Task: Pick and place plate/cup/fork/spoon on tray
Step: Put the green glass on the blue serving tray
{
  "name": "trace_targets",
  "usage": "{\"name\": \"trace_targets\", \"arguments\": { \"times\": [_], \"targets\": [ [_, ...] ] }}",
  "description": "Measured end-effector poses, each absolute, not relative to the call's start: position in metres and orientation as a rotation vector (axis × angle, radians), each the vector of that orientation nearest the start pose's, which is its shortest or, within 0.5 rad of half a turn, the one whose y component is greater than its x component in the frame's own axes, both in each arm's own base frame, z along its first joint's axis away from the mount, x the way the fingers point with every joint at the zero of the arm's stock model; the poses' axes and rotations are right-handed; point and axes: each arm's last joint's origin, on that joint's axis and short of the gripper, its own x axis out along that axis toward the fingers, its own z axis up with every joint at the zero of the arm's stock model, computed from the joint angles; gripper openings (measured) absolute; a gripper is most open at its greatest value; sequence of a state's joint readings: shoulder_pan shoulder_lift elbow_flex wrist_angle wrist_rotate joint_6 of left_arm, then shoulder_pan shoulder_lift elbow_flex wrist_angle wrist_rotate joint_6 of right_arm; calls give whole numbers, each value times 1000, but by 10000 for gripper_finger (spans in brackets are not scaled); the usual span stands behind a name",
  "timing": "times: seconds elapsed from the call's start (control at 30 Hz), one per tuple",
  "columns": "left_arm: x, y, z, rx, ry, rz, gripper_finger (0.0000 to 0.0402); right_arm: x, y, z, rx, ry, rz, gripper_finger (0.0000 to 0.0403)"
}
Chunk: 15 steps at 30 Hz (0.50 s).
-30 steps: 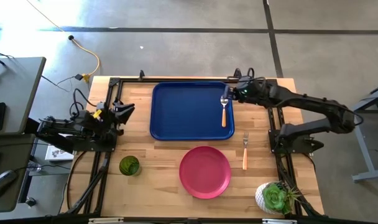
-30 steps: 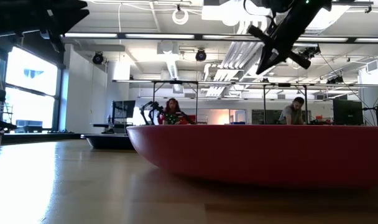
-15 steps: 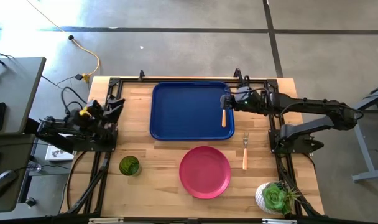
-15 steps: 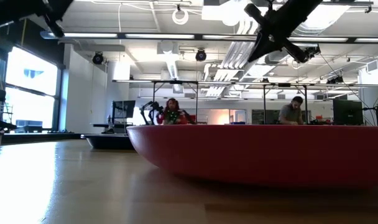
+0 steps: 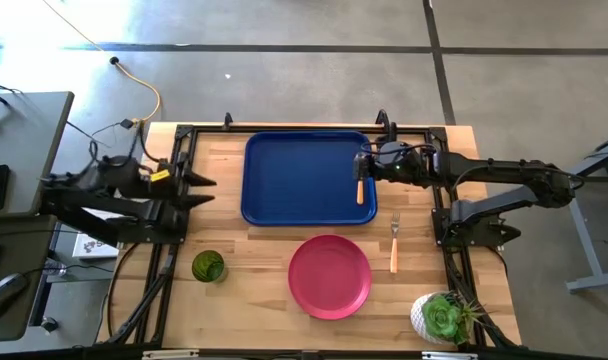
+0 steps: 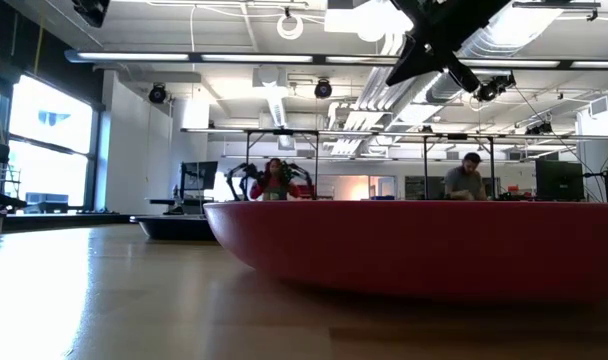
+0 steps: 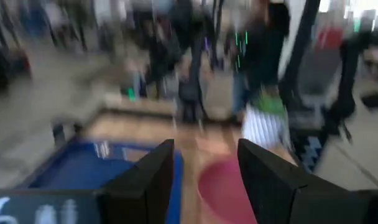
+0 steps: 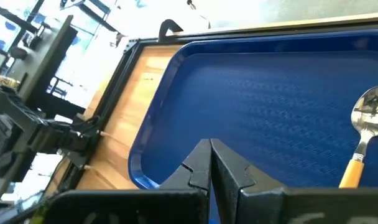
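Note:
The dark blue tray (image 5: 304, 178) lies at the table's far middle. The orange-handled spoon (image 8: 365, 138) lies flat in the tray by its right rim; its handle (image 5: 360, 190) also shows in the high view. My right gripper (image 5: 359, 163) hovers shut and empty above the spoon's bowl end (image 8: 209, 149). The fork (image 5: 393, 245) lies on the table right of the pink-red plate (image 5: 330, 276). The green cup (image 5: 207, 266) stands near left. My left gripper (image 5: 206, 190) is open and empty, raised left of the tray (image 7: 204, 146).
A succulent in a white pot (image 5: 442, 318) stands at the near right corner. Black frame rails (image 5: 174, 200) run along both sides of the table. People sit in the room beyond the table (image 6: 275, 180).
My right gripper has shifted only a little above the tray's right rim; the spoon stays lying in the tray. My left arm has risen and swung about, its gripper now pointing at the tray.

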<state>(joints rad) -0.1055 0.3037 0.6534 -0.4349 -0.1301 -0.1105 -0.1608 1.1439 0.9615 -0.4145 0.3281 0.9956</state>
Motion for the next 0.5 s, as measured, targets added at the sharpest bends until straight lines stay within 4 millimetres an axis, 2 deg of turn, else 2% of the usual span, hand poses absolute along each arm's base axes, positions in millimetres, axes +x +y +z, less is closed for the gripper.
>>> {"name": "trace_targets", "arguments": {
  "times": [0.27,0.5],
  "targets": [
    [76,-8,336,-211,493,-57,168,235,-47,302,872,362,-713,0],
    [89,-16,325,-374,769,-175,168,235,-47,302,867,370,-710,0]
  ]
}}
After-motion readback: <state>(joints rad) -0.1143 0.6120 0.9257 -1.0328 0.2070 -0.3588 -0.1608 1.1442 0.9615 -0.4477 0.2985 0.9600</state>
